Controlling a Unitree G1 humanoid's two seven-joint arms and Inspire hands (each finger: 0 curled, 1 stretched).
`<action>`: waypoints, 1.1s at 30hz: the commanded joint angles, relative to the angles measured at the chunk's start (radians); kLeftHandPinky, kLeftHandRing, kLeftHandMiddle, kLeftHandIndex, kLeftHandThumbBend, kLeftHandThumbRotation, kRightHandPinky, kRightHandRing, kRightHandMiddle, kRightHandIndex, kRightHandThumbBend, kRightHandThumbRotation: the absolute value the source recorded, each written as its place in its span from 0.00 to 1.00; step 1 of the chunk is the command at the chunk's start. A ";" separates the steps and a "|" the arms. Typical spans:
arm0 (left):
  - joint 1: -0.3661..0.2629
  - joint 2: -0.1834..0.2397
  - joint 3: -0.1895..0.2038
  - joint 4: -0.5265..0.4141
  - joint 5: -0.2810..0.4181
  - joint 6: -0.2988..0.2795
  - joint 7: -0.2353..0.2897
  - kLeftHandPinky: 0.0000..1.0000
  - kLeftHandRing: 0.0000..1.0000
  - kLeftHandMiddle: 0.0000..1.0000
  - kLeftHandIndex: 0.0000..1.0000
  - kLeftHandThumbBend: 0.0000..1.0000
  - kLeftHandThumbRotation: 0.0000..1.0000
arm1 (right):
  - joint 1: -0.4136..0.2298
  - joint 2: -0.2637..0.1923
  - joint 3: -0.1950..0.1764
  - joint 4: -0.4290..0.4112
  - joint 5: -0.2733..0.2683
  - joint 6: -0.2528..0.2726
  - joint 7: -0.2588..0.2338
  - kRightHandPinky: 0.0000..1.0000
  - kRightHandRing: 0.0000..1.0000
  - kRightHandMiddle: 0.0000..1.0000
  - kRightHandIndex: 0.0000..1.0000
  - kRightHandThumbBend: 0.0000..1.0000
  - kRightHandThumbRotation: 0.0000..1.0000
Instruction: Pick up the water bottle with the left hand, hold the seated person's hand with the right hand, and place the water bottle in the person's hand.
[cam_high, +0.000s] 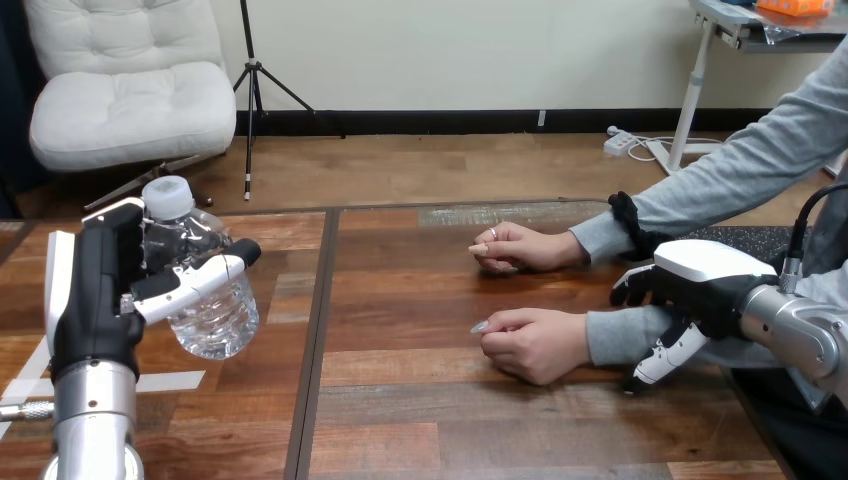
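L hand (95, 290) is gripping the clear water bottle (205, 290), fingers and thumb wrapping its body, cap up, bottle tilting and seemingly clear of the wooden table (450, 400). R hand (700, 285) is sitting over the sleeve just behind the person's nearer hand (530, 345); it's open, not clasping. That hand is lying curled, knuckles up, well right of the L hand. The person's farther hand (520, 245) is resting beyond it. Risks, imo: w/ the palm staying closed the bottle is getting nowhere to land, and w/o a firm R hold the wrist is drifting during handover.
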 joint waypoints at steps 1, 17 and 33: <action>-0.047 0.014 0.015 -0.070 -0.013 -0.040 -0.004 0.33 0.38 0.42 0.43 0.69 0.00 | -0.078 -0.011 0.012 0.009 -0.003 0.012 -0.029 0.61 0.73 0.77 0.77 1.00 0.35; -0.043 0.008 0.017 -0.079 -0.018 -0.033 -0.006 0.33 0.38 0.42 0.43 0.68 0.00 | -0.077 0.014 0.051 0.012 -0.020 0.043 -0.027 0.57 0.70 0.74 0.73 1.00 0.29; -0.041 0.009 0.019 -0.080 -0.019 -0.038 -0.011 0.32 0.37 0.42 0.43 0.67 0.00 | -0.084 0.027 0.101 0.028 -0.059 0.036 -0.040 0.55 0.66 0.69 0.69 1.00 0.29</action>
